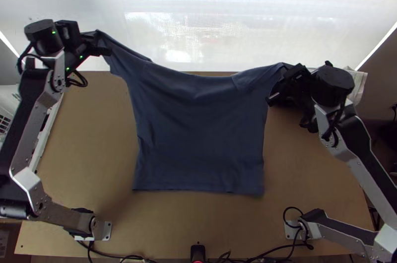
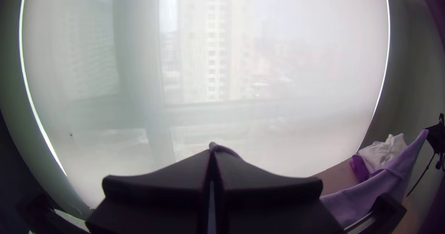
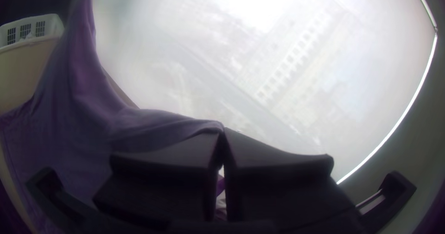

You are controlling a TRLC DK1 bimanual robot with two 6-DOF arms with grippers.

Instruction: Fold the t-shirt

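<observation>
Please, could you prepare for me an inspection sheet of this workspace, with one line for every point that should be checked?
Surface: wooden table, partly covered by the shirt.
Job's things: blue t-shirt, spread and unfolded, hem towards the near edge; whether the hem touches the table, cannot tell.
Clutter: white slotted basket at the left side; crumpled white cloth near the far right corner.
Grippers: left gripper and right gripper each shut on a sleeve area.
Cables: black cables along the near edge.
Surroundings: window blind beyond the far edge.
</observation>
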